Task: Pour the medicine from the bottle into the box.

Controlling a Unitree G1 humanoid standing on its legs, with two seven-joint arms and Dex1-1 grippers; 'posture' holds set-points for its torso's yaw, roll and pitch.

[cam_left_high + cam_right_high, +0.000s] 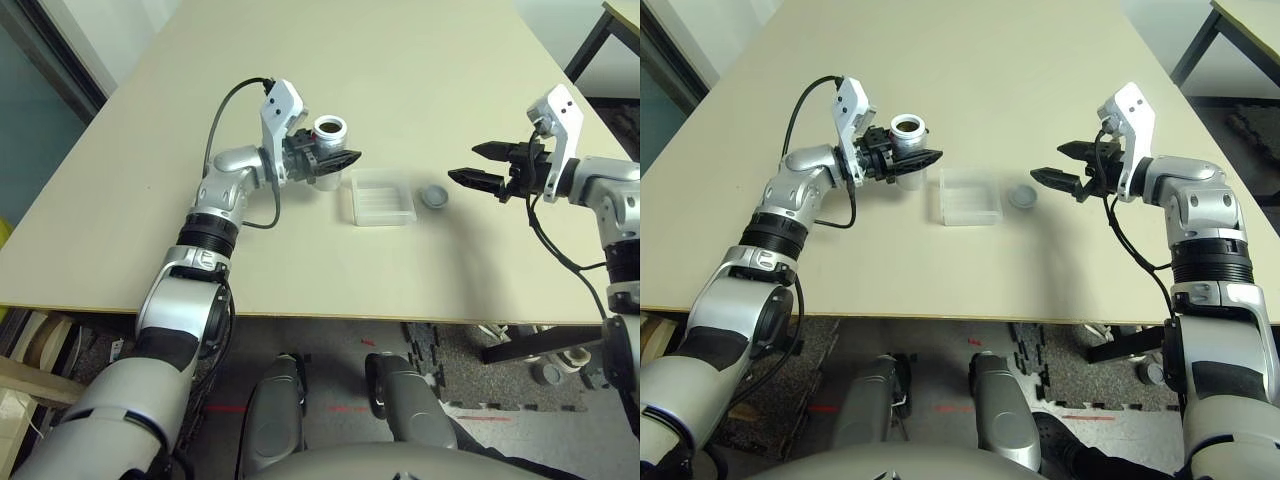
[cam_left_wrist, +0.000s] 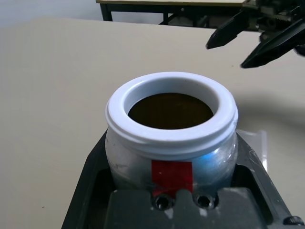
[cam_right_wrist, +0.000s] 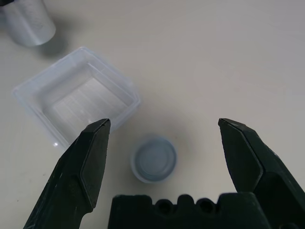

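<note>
The bottle (image 1: 329, 129), silver-grey with a white rim and a red label patch, stands upright with my left gripper (image 1: 346, 158) shut on its body, just left of the box (image 1: 382, 197). Seen from the left wrist, the bottle (image 2: 171, 138) has a wide, dark brown mouth; the medicine is hidden inside. The box is a clear shallow square tray lying flat at mid-table, with nothing visible in it. To the right, my right gripper (image 1: 467, 162) hangs open above the table, its fingers (image 3: 90, 157) spread to the right of the box (image 3: 78, 98) and the cap.
A round grey cap (image 1: 434, 196) lies on the table just right of the box, left of the right gripper, also seen as the cap (image 3: 153, 160). The beige table (image 1: 400, 60) stretches bare beyond. A dark table frame (image 1: 600, 40) stands at the far right.
</note>
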